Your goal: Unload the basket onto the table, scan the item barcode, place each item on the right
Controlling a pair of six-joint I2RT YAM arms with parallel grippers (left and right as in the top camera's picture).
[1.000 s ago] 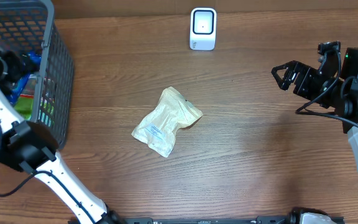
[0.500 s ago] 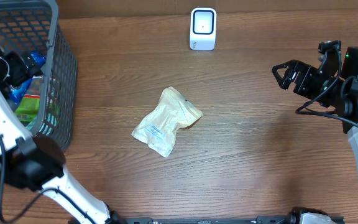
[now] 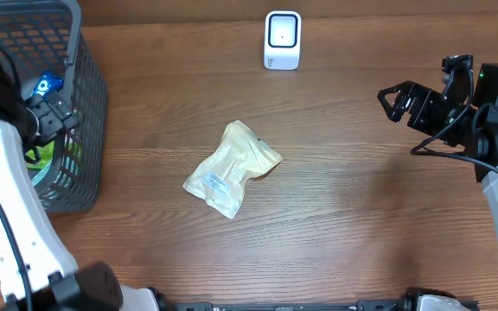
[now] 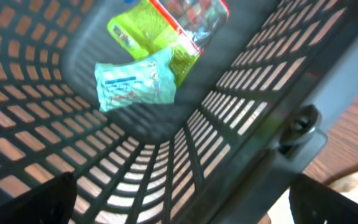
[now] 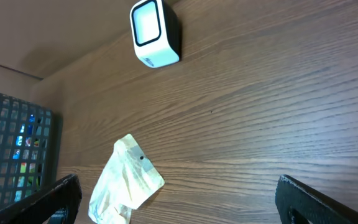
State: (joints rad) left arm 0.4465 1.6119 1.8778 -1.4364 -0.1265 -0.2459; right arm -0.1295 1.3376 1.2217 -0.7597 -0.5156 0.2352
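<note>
**A:** What lies closest to the robot's side of the table?

**B:** A cream pouch (image 3: 232, 168). It lies flat and on a diagonal on the wooden table (image 3: 344, 233), roughly mid-way across. There is a small printed label facing up near its nearer end (too small to tell whether it carries a barcode). Nothing touches the pouch.

**A:** And the arms?

**B:** The right gripper (image 3: 391, 103) hovers over the right part of the table, well apart from the pouch. Its fingers are spread wide with nothing between them. Its wrist camera looks out over both the pouch and the scanner.

The left gripper (image 3: 52, 114) hangs over the dark mesh basket (image 3: 89, 147) at the left edge. Its fingers (image 4: 36, 199) are also splayed apart and carry nothing. That wrist view looks down into the basket, where a pale blue-green packet (image 4: 135, 84) and a lime-green packet (image 4: 143, 30) lie at the bottom, touching each other.

**A:** What stands farthest off?

**B:** The white scanner (image 3: 283, 39), with its pale, dark-rimmed window. It stands at the far edge of the table, near the middle, well apart from the pouch and from both grippers.
</note>
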